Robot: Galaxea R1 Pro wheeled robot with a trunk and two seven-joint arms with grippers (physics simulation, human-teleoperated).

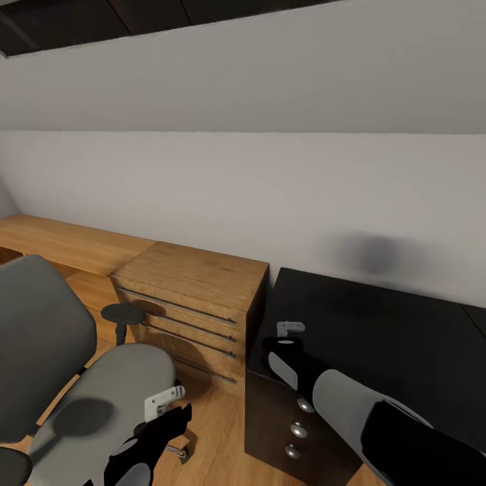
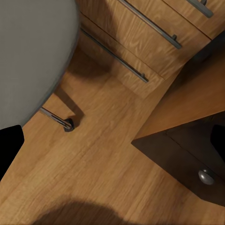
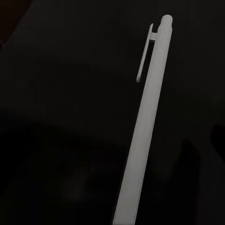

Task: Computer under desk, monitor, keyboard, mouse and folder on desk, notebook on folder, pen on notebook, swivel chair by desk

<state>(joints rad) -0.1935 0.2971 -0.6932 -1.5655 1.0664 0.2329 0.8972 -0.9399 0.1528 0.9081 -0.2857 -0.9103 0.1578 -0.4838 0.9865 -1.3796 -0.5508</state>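
White pen [image 3: 145,126] over black desk [image 1: 378,337] near its edge.

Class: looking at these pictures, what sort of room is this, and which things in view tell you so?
Probably an attic study or bedroom workspace: a sloped wall, a swivel chair, and a black desk beside oak drawers.

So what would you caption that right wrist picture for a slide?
Close-up of the white pen, clip near its upper end, seen against a black surface.
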